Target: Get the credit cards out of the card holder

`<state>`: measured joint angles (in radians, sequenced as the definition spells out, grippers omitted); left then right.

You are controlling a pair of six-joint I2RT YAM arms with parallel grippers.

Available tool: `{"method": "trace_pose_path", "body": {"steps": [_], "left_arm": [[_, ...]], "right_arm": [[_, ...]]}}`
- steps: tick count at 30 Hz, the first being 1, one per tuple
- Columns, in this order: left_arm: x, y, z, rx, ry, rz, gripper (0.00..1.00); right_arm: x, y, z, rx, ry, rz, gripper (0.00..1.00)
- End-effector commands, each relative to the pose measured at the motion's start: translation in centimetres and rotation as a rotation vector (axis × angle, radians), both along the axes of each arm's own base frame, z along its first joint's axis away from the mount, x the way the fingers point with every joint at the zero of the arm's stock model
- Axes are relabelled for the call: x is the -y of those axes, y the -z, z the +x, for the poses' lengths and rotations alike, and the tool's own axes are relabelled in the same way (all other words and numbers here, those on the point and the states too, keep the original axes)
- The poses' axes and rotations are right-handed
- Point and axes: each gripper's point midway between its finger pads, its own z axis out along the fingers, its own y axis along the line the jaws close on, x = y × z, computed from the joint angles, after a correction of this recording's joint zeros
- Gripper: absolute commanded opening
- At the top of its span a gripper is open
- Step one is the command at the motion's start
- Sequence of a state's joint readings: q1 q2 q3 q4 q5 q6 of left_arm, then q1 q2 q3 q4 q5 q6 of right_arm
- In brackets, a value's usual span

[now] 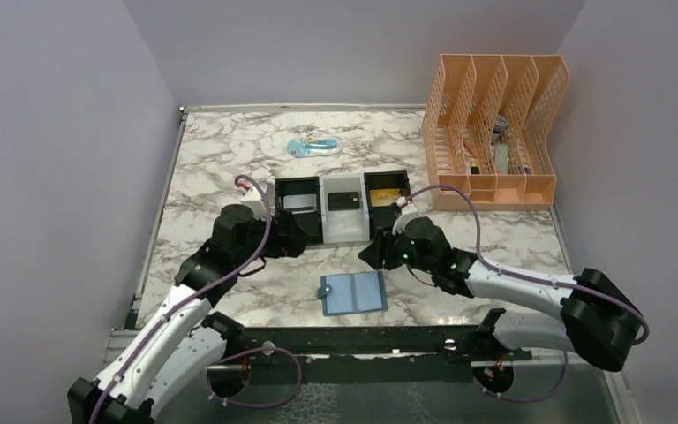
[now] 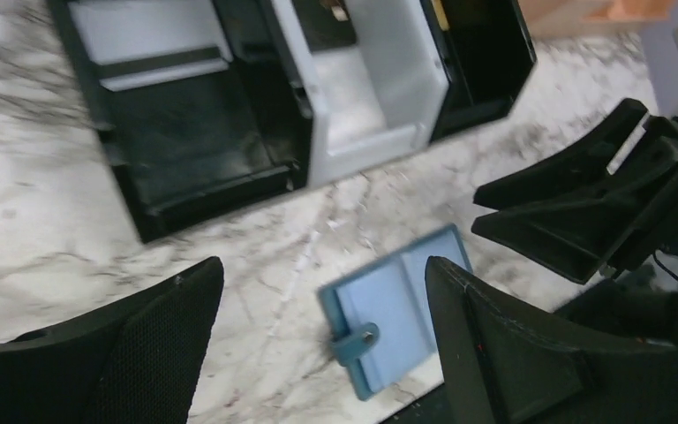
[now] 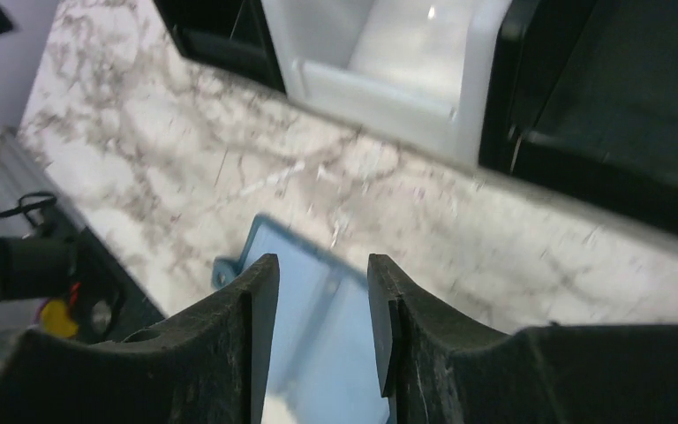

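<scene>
The teal-blue card holder (image 1: 353, 293) lies open and flat on the marble table near the front edge, its paler blue inside up and its strap tab on the left. No card shows in it. It also shows in the left wrist view (image 2: 397, 305) and the right wrist view (image 3: 318, 344). My left gripper (image 1: 305, 240) is open and empty, above the table behind and left of the holder. My right gripper (image 1: 372, 256) hovers just behind the holder, jaws parted a little with nothing between them. A silver card (image 1: 297, 202), a black card (image 1: 344, 200) and a gold card (image 1: 385, 196) lie in the tray.
The black-and-white three-compartment tray (image 1: 324, 231) stands just behind both grippers. An orange file rack (image 1: 494, 132) with small items stands at the back right. A clear bluish packet (image 1: 312, 147) lies at the back middle. Walls enclose the table on three sides.
</scene>
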<state>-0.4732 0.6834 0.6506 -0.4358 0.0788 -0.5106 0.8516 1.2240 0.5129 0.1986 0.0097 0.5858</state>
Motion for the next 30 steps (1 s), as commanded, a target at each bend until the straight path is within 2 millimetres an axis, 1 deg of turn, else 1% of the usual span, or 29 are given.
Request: {"method": "trace_pose_path", "body": {"steps": [1, 3, 6, 8, 12, 14, 18, 22, 27, 30], "left_arm": [[5.5, 1.4, -3.6, -0.112, 0.239, -0.210, 0.85], [6.0, 2.3, -4.5, -0.127, 0.235, -0.198, 0.84], [7.7, 3.7, -6.5, -0.162, 0.267, -0.190, 0.82], [8.6, 5.0, -7.8, -0.197, 0.280, -0.164, 0.82], [9.4, 8.0, -9.4, -0.260, 0.271, -0.085, 0.80], [9.8, 8.9, -10.1, -0.275, 0.276, -0.050, 0.80], [10.3, 10.1, -10.6, -0.283, 0.270, 0.003, 0.78], [10.4, 11.3, -10.7, -0.298, 0.257, 0.046, 0.76], [10.3, 12.9, -10.5, -0.311, 0.238, 0.082, 0.70], [10.5, 13.4, -10.4, -0.307, 0.241, 0.084, 0.65]], "right_arm": [[-0.3, -1.6, -3.7, -0.169, -0.024, 0.176, 0.42], [0.9, -0.9, -4.8, -0.187, -0.019, 0.174, 0.42], [2.4, 0.3, -6.1, -0.218, -0.001, 0.159, 0.42], [3.2, 1.2, -6.7, -0.240, 0.011, 0.137, 0.42], [3.9, 2.4, -7.4, -0.269, 0.008, 0.099, 0.42], [3.9, 2.8, -7.9, -0.288, -0.013, 0.089, 0.42], [3.8, 3.9, -8.5, -0.315, -0.049, 0.056, 0.42], [3.7, 4.9, -8.7, -0.344, -0.070, 0.014, 0.39], [3.4, 5.9, -8.7, -0.367, -0.085, -0.020, 0.34], [3.0, 6.1, -8.7, -0.369, -0.096, -0.009, 0.32]]}}
